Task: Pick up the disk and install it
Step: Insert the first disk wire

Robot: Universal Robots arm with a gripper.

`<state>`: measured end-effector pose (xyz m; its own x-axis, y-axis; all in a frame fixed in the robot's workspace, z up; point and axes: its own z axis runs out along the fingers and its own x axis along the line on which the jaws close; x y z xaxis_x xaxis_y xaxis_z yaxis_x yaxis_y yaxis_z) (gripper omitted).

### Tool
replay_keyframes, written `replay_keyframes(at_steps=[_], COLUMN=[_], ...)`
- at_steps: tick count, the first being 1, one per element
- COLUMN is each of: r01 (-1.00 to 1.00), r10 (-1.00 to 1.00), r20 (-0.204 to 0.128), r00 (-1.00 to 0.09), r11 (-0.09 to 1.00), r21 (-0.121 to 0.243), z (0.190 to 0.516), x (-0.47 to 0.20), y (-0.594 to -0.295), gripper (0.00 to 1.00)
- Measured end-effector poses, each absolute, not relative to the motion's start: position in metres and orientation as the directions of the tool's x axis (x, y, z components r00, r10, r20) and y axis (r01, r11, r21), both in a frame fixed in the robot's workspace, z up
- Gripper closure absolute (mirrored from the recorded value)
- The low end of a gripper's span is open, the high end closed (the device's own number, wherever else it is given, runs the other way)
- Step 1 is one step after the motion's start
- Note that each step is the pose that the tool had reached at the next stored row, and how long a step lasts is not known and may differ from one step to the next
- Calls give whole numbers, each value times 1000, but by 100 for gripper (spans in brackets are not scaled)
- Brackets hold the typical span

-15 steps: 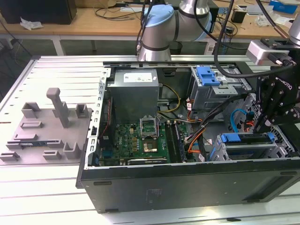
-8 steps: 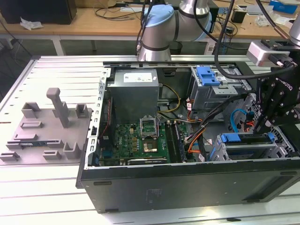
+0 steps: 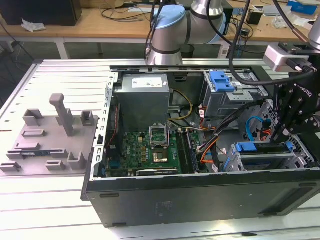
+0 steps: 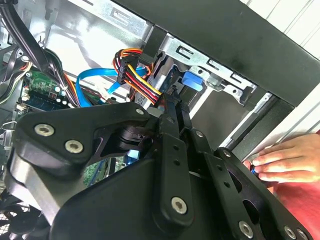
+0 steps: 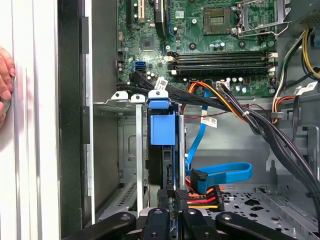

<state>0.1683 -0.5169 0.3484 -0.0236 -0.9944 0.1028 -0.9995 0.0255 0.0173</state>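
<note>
We see our arm [image 3: 172, 30] reaching in from the far side, its grey-and-blue elbow joint raised and its black wrist hanging low at the exterior view's right. Our claw [image 5: 174, 212] points downward, its black linkage bars drawn close together in both wrist views. A person's hand [image 4: 287, 160] rests flat nearby, fingers extended, well clear of our claw.

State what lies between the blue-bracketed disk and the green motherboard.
In the first wrist view, black cables with white tags run between the disk and motherboard.
</note>
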Motion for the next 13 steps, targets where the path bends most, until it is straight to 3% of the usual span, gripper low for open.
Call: replay_keyframes(at_steps=[13], r01=[-1000], r10=[-994], r20=[103], r00=[-24], r11=[25], r21=[17], z=[347], x=[168], y=[-517], gripper=[84])
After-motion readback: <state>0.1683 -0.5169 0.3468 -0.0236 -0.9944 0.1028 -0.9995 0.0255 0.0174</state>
